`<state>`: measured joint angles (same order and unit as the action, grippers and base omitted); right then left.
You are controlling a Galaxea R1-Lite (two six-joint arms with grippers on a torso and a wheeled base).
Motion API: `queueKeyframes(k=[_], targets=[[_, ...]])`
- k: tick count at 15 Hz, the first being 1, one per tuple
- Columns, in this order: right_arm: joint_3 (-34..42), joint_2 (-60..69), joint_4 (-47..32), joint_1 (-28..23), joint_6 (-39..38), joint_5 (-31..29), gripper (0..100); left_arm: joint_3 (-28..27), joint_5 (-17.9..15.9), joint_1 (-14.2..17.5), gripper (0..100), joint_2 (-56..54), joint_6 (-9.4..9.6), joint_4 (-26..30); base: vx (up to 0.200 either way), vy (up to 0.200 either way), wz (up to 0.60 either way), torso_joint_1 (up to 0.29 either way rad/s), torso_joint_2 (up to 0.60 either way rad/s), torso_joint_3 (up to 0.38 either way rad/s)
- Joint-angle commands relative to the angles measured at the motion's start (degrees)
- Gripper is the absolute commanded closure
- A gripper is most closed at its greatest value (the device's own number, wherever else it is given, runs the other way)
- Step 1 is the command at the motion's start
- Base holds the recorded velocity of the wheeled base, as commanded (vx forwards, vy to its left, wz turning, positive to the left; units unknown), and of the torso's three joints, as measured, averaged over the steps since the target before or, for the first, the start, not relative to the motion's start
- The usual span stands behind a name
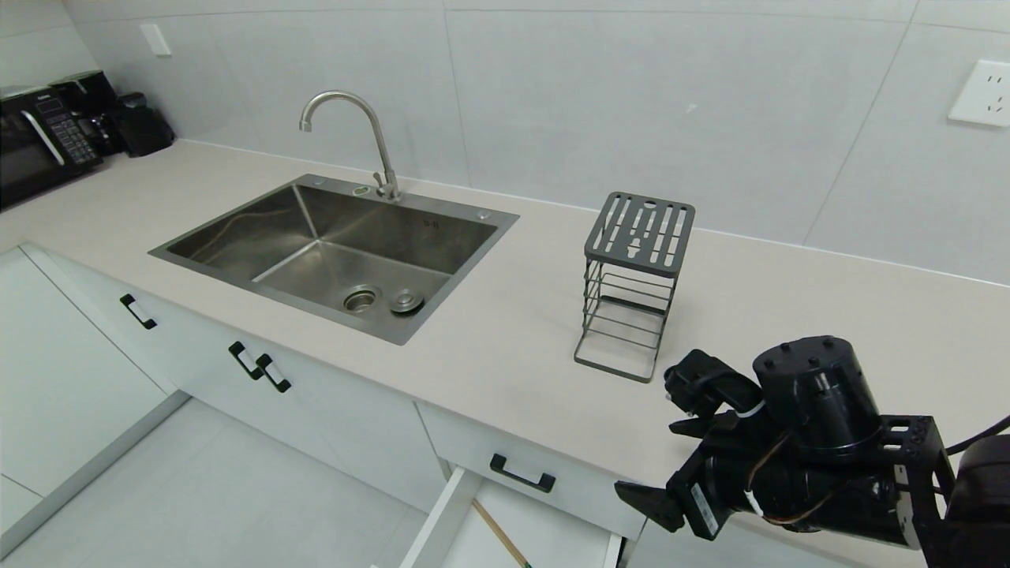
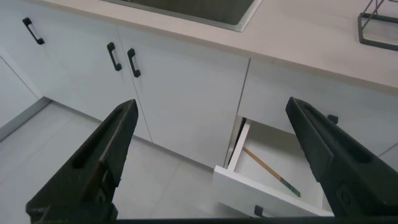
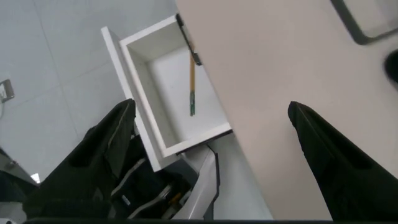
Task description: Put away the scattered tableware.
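A white drawer [image 1: 438,525] under the counter's front edge stands pulled out. In it lies a wooden chopstick with a green tip [image 1: 499,535], also seen in the left wrist view [image 2: 270,169] and the right wrist view [image 3: 192,81]. My right gripper [image 1: 663,465] hangs at the counter's front edge, right of the drawer [image 3: 143,81], open and empty [image 3: 210,106]. My left gripper [image 2: 210,106] is open and empty too, out in front of the cabinet doors, with the drawer [image 2: 249,183] below and ahead of it.
A dark wire rack [image 1: 635,284] stands empty on the beige counter [image 1: 513,347], right of the steel sink [image 1: 276,298] and its tap [image 1: 371,134]. Black-handled cabinet doors [image 2: 121,56] run below. A microwave [image 1: 43,142] sits far left.
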<state>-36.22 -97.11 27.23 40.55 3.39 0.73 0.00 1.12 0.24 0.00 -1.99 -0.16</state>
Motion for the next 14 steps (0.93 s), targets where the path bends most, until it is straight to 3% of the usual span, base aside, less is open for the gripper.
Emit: queueKeyframes(k=[1, 5, 9, 14], targets=[[0.1, 0.3, 0.0, -1.8, 0.4, -0.1, 0, 0.0, 0.1, 0.0, 0, 0.0, -0.03, 0.0, 0.0, 0.0, 0.0, 0.0, 0.0, 0.0], [0.0, 0.3, 0.1, -14.0, 11.7, 2.3, 0, 0.0, 0.1, 0.0, 0, 0.0, -0.03, 0.0, 0.0, 0.0, 0.0, 0.0, 0.0, 0.0], [-0.6, -0.4, 1.2, -24.4, 17.9, 3.5, 0, 0.0, 0.0, 0.0, 0, 0.0, -0.03, 0.0, 0.0, 0.0, 0.0, 0.0, 0.0, 0.0], [-6.9, -8.4, 2.6, -26.7, 17.5, 4.5, 0, 0.0, 0.0, 0.0, 0, 0.0, -0.03, 0.0, 0.0, 0.0, 0.0, 0.0, 0.0, 0.0]])
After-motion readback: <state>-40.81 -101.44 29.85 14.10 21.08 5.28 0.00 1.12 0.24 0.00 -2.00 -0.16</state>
